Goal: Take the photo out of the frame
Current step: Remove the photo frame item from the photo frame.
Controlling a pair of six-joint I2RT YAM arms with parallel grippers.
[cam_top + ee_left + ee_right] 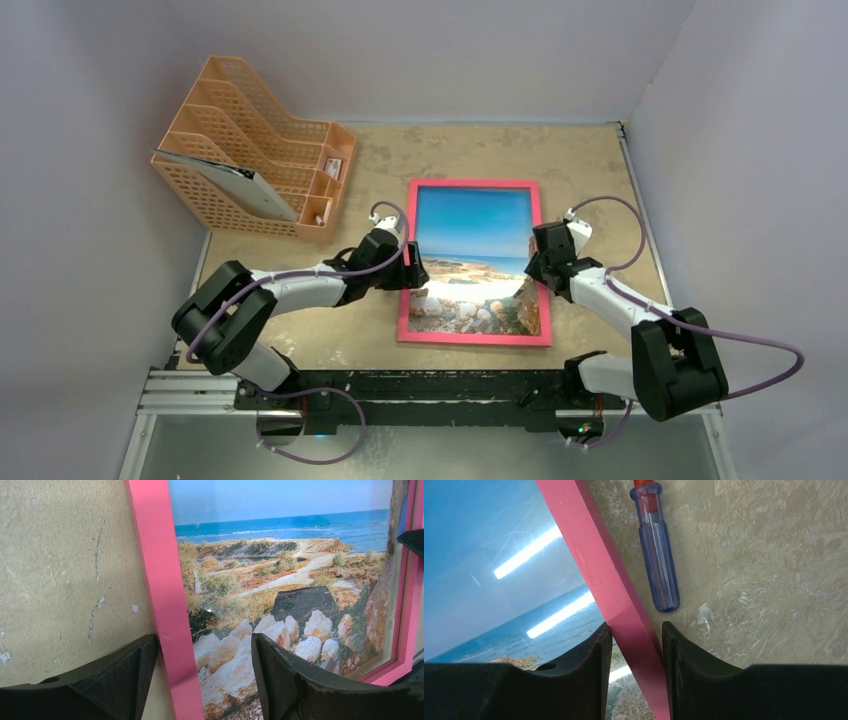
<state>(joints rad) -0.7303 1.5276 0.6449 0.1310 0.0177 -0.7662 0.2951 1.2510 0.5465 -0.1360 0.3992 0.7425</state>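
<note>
The pink-red frame (475, 184) lies face up on the table with the photo (475, 240) of sea and rocks inside it, behind glass. My left gripper (412, 268) is open and straddles the frame's left rail (160, 570). One finger (125, 670) is against the rail's outer edge. The other finger (280, 675) is over the photo (280, 555). My right gripper (535, 265) is shut on the frame's right rail (599, 565), one finger (584, 665) on the glass side and one on the table side. The photo's blue sky (489, 555) shows beside it.
An orange mesh file rack (250, 150) holding a flat folder stands at the back left. A blue-handled screwdriver (658, 560) lies on the table just outside the frame's right rail. Grey walls close the table in on the left, back and right.
</note>
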